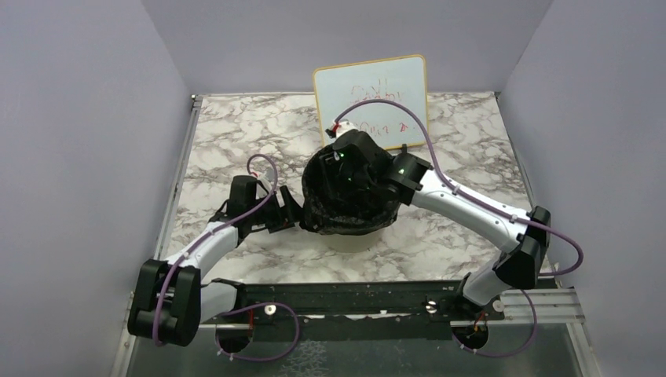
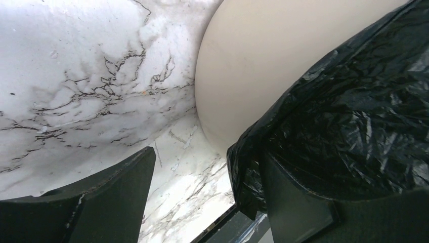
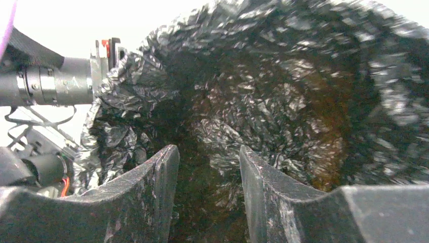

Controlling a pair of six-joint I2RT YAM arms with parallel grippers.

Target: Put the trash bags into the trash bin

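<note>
The trash bin (image 1: 355,238) stands mid-table, its cream wall (image 2: 243,66) showing below the black trash bag (image 1: 338,216) that lines it and folds over the rim. My left gripper (image 1: 288,210) sits open just left of the bin. In the left wrist view the hanging bag edge (image 2: 364,116) rests against the right finger (image 2: 298,202), and marble and the bag's edge show between the fingertips of the gripper (image 2: 202,197). My right gripper (image 1: 347,174) reaches down into the bin's mouth. It stands open (image 3: 208,192), with the crinkled bag lining (image 3: 263,111) beyond its fingers.
A whiteboard (image 1: 372,98) with red writing leans upright just behind the bin. Grey walls close in the marble table (image 1: 236,133) on three sides. A black rail (image 1: 345,298) runs along the near edge. The left arm's wrist (image 3: 50,83) shows beside the bag rim.
</note>
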